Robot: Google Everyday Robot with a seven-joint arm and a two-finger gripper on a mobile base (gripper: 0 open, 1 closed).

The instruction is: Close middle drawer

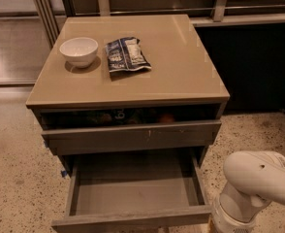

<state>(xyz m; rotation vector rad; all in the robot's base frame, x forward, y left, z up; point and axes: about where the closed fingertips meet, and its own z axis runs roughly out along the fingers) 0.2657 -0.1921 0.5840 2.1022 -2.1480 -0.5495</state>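
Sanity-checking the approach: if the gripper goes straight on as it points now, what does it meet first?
The gripper, at the bottom edge under the white wrist, sits right of the middle drawer front corner and seems to point down. Likely the speckled floor first, though the picture cuts that off.

We see our gripper [212, 225] as a sliver under the arm [259, 178], which is smooth matt white plastic. Just left of it the middle drawer [133, 194] is matt grey-brown wood. Further up, the cabinet top [181, 67] is glossy, the bowl [79, 50] glazed white, and the packet [127, 55] crinkled and shiny.
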